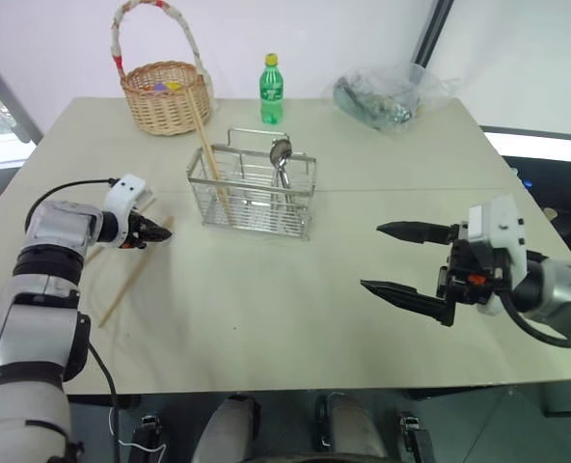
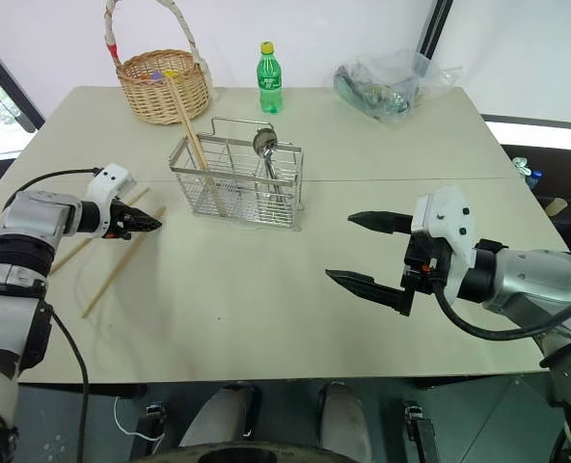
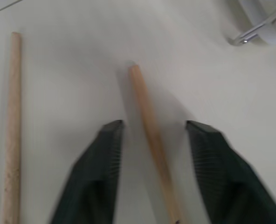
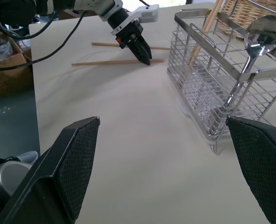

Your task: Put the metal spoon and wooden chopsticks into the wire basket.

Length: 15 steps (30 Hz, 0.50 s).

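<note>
While the metal spoon (image 1: pixel 281 154) and one chopstick (image 1: pixel 208 145) are already stood in the wire basket (image 1: pixel 252 198), two wooden chopsticks (image 1: pixel 122 289) are left flat on the worktop (image 1: pixel 295 299) at the basket's eight o'clock. One is straddled by the left gripper (image 3: pixel 152 140), its fingers apart around it, not yet clamped. The right gripper (image 1: pixel 411 260) is held wide apart, empty. Closing, then lifting, is judged next. The sticks' long axes are run from seven o'clock to one o'clock.

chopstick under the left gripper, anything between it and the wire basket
Nothing visible. Bare table lies between the chopstick at the left gripper and the wire basket, whose top is open.
</note>
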Tool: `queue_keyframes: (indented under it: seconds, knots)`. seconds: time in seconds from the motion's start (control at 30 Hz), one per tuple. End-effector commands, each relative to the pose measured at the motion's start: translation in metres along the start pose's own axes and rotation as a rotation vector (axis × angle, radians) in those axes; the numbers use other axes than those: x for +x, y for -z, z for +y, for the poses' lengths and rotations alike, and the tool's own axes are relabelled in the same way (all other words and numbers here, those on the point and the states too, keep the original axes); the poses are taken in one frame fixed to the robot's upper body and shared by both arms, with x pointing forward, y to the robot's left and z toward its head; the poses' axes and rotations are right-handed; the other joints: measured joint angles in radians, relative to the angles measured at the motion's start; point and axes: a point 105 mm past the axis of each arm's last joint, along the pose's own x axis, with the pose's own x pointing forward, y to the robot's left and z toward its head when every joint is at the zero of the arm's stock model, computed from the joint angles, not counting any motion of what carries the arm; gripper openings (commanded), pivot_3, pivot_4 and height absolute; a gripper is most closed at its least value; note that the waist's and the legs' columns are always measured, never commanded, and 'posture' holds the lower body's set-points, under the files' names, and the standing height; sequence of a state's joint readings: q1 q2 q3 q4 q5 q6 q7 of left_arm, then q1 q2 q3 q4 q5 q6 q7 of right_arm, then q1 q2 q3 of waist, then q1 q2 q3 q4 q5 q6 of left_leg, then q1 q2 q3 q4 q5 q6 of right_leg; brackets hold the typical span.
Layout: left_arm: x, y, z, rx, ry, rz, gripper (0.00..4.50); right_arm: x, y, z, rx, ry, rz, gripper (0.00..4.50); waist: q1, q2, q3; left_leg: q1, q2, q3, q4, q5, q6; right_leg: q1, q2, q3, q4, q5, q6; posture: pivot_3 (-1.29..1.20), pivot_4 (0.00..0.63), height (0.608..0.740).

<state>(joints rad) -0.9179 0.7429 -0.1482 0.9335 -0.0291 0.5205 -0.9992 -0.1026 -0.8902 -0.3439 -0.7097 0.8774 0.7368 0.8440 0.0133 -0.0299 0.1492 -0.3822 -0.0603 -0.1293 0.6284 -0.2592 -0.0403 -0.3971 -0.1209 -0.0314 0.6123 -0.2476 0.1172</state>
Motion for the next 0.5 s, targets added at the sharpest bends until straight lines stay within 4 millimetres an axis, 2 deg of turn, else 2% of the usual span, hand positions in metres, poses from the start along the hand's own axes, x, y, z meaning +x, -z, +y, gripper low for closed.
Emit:
queue_keyframes:
  seconds: [0.03, 0.3, 0.4, 0.5]
  knots:
    - [-0.001, 0.000, 0.002, -0.007, -0.011, 0.003, 0.04, 0.002, -0.009, 0.000, -0.044, -0.001, -0.037, 4.50, 0.000, 0.000, 0.000, 0.000, 0.000, 0.000, 0.000, 0.000, 0.000, 0.000, 0.000, 0.000, 0.000, 0.000, 0.000, 0.00, 0.150, 0.674]
    - [-0.017, -0.015, 0.013, -0.046, -0.069, -0.087, 0.04, 0.003, -0.009, -0.005, -0.049, 0.000, -0.044, 4.50, -0.001, -0.001, 0.000, -0.001, 0.000, 0.000, 0.001, 0.000, 0.000, -0.001, 0.000, -0.001, 0.000, 0.000, 0.000, 0.00, 0.150, 0.674]
    - [-0.036, -0.037, 0.023, -0.062, -0.141, -0.213, 0.04, 0.003, -0.009, -0.007, -0.045, 0.002, -0.047, 4.50, -0.001, -0.001, 0.000, -0.002, 0.000, -0.001, 0.001, 0.000, 0.000, -0.002, 0.000, -0.001, 0.000, 0.000, 0.000, 0.00, 0.150, 0.674]
    - [-0.068, -0.071, 0.035, -0.092, -0.234, -0.439, 0.04, 0.002, -0.009, -0.009, -0.044, 0.003, -0.044, 4.50, -0.001, -0.002, 0.000, -0.006, 0.000, -0.002, 0.002, 0.000, 0.000, -0.005, 0.001, -0.001, 0.001, 0.000, 0.000, 0.00, 0.150, 0.674]
